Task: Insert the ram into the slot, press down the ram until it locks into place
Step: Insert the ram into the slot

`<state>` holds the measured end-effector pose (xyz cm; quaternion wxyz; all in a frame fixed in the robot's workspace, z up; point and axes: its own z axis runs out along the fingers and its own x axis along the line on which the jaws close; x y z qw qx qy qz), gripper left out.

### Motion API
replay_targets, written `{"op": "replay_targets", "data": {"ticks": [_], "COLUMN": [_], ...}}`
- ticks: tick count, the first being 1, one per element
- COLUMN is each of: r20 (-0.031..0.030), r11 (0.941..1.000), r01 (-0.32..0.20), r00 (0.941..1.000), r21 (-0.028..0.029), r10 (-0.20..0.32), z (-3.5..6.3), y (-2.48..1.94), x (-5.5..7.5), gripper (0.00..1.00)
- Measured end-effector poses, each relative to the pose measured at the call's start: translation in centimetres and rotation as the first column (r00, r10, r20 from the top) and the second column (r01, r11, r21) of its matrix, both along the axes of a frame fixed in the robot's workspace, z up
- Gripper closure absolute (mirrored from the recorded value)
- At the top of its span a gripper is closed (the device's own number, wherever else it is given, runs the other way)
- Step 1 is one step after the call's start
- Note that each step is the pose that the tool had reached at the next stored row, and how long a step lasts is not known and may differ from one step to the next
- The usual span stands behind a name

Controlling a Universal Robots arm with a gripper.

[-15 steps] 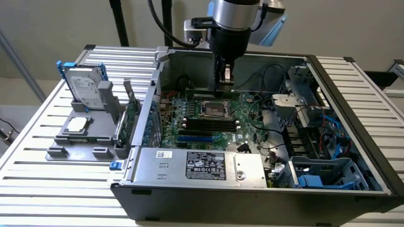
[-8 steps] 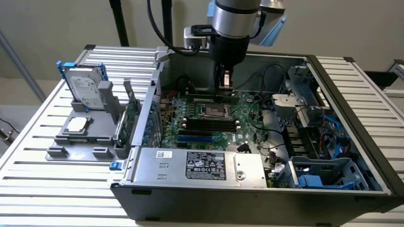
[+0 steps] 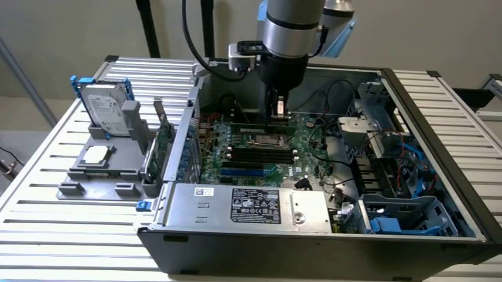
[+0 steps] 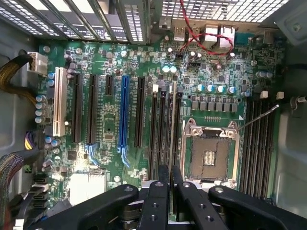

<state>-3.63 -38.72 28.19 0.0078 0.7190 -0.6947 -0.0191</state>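
In the wrist view the ram (image 4: 171, 120) shows edge-on as a thin pale strip running away from my gripper (image 4: 170, 168), whose two black fingers (image 4: 162, 179) are shut on it. It lies in line with a group of parallel black memory slots (image 4: 162, 129) beside the open CPU socket (image 4: 211, 153). The slot it lines up with is mostly hidden beneath it, and I cannot tell whether the ram is seated or just above. From the exterior view, my gripper (image 3: 278, 117) reaches straight down into the open computer case over the motherboard.
A blue connector slot (image 4: 124, 115) and a white one (image 4: 60, 100) lie beyond the memory slots. A second slot group (image 4: 259, 139) flanks the socket's other side. Case walls (image 3: 427, 117), the power supply (image 3: 243, 205) and a drive cage (image 3: 408, 214) hem in the board. A hard drive (image 3: 106, 111) stands outside.
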Motion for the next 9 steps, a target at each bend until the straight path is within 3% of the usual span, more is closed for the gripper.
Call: {"op": "replay_targets", "data": {"ticks": [7, 9], "r20": [-0.0001, -0.0001], "r11": [1.0, 1.0], "r01": [0.0, 0.0], "r00": [1.0, 1.0], "r21": [-0.0002, -0.0026], "r10": [0.0, 0.0], "z": [-1.27, -1.59], "y": [-0.31, -0.33], "x": [0.0, 0.0], "gripper": [0.87, 0.87]}}
